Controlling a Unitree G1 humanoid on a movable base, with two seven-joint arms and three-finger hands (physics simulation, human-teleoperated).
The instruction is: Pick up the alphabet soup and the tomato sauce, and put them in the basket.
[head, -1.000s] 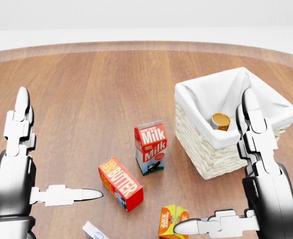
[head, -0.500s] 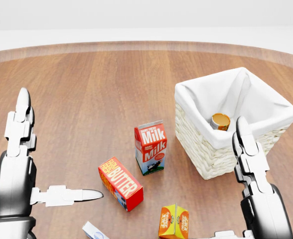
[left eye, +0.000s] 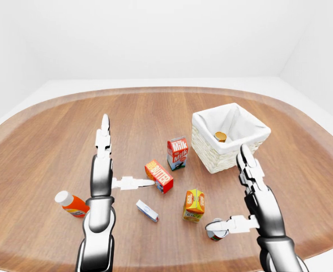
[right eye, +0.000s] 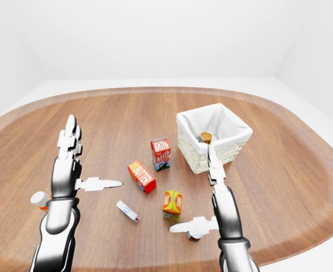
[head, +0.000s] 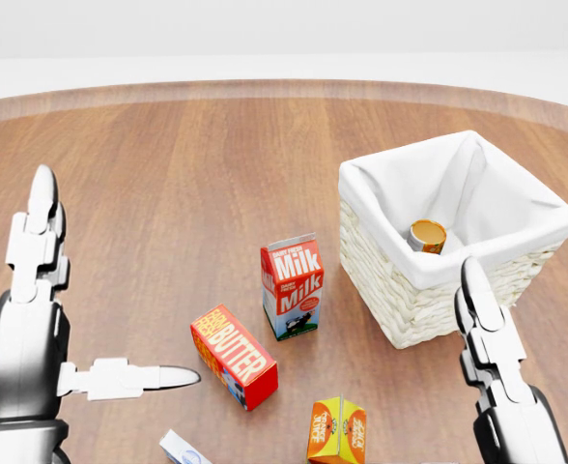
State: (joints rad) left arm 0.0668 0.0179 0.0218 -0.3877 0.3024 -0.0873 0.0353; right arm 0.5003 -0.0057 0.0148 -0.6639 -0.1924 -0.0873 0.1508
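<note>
A white-lined wicker basket (left eye: pixel 234 152) stands at the right of the wooden table. One can with an orange top (head: pixel 427 235) lies inside it. A second can (left eye: pixel 214 229), with a grey lid and a red side, rests on the table near the bottom of the left-eye view; I cannot read either label. My right hand (left eye: pixel 229 187) is open, fingers pointing up, and its thumb reaches over this second can without closing on it. My left hand (left eye: pixel 126 153) is open at the left, fingers up and thumb pointing at the butter box, holding nothing.
Between the hands stand a milk carton (left eye: pixel 178 153), a red butter box (left eye: pixel 159 176), an orange juice carton (left eye: pixel 193 204) and a small white and blue box (left eye: pixel 147 211). An orange-labelled bottle (left eye: pixel 71 204) lies by my left forearm. The table's rounded edge runs close below.
My right hand has sunk lower in the head view; its thumb has dropped out of the bottom edge and it now covers less of the basket. The left hand has barely moved.
</note>
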